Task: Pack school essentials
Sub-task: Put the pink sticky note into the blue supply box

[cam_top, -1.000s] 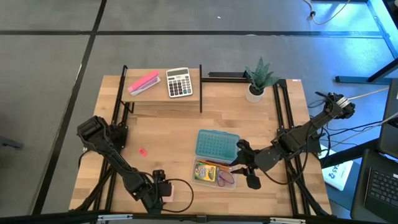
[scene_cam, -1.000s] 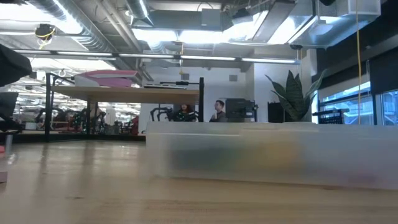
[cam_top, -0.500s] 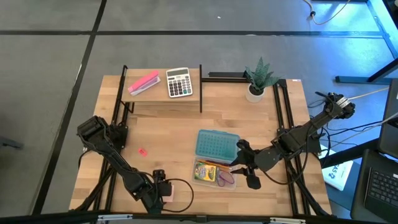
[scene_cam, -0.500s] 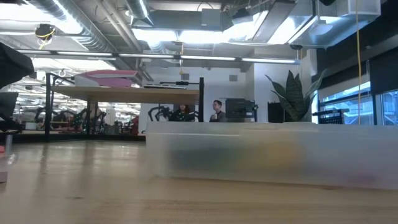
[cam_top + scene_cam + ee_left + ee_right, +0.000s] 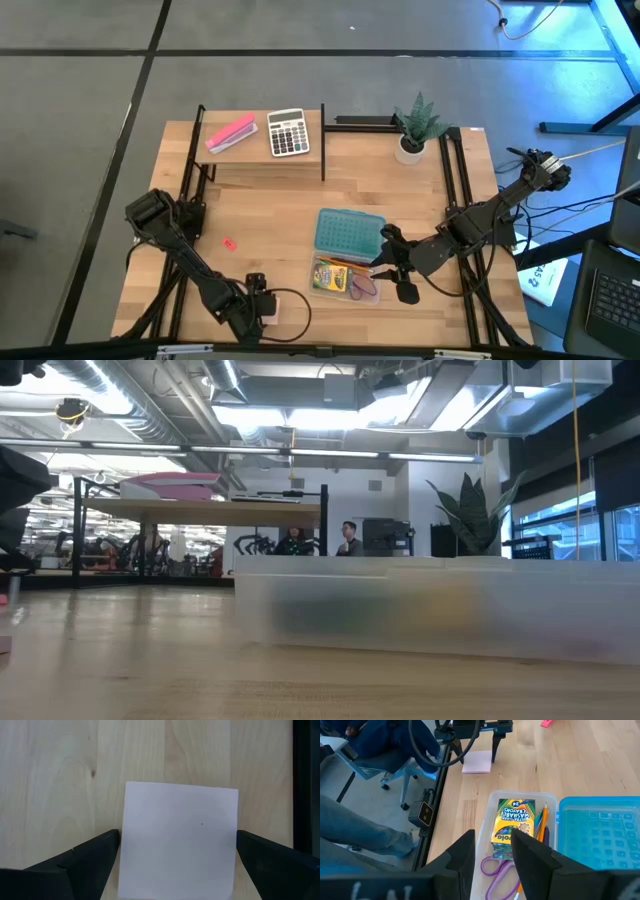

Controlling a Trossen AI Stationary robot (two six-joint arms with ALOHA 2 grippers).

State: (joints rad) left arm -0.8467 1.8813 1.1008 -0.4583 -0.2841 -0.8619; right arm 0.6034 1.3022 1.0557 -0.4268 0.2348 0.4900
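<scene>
Wooden table [image 5: 270, 215] (notepad [image 5: 178, 840] between jaws)

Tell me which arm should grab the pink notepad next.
Left. The left gripper hangs right over the pink notepad, open jaws either side of it. The right gripper sits by the clear box, across the table.

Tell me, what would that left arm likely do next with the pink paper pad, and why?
Probably close and lift. The left gripper hangs open over the square pink notepad, one finger on each side, not yet gripping. The clear plastic box already holds crayons, scissors and pencil, so the pad seems next.
</scene>
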